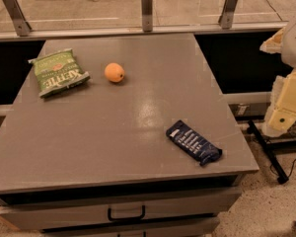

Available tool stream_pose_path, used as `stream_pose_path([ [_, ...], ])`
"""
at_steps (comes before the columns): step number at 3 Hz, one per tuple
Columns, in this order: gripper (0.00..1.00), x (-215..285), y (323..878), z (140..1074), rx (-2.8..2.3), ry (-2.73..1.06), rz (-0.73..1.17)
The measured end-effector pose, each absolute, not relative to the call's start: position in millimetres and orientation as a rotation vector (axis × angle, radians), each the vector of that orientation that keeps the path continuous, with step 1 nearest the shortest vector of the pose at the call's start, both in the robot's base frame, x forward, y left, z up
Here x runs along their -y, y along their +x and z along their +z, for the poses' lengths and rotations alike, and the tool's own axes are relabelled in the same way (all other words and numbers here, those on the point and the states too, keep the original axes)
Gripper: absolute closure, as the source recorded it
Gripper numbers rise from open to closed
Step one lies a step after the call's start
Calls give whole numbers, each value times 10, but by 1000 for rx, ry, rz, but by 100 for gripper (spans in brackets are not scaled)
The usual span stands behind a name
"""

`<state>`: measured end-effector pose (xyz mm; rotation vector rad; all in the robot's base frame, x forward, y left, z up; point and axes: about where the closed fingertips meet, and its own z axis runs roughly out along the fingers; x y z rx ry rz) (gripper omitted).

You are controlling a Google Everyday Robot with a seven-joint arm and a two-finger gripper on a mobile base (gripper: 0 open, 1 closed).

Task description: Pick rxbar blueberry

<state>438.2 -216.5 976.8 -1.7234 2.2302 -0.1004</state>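
Note:
The rxbar blueberry (194,142) is a flat dark navy wrapper with white lettering. It lies diagonally on the grey table (113,132), near the front right corner. My gripper (285,105) is the cream-coloured part of my arm at the right edge of the view. It hangs beside the table, off its right side and well to the right of the bar. It touches nothing on the table.
A green Kettle chip bag (58,73) lies at the back left. An orange (114,72) sits next to it, toward the middle. A glass railing (147,9) runs behind the table. A drawer handle (126,214) shows below the front edge.

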Motion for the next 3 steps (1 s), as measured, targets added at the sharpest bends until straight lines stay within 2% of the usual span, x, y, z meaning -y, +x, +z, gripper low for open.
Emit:
stream_pose_path([
  [1,0,2164,4382,9768,-2230,-1723,-100],
  [3,0,1728,4409,9374,-2237,-1632,20],
])
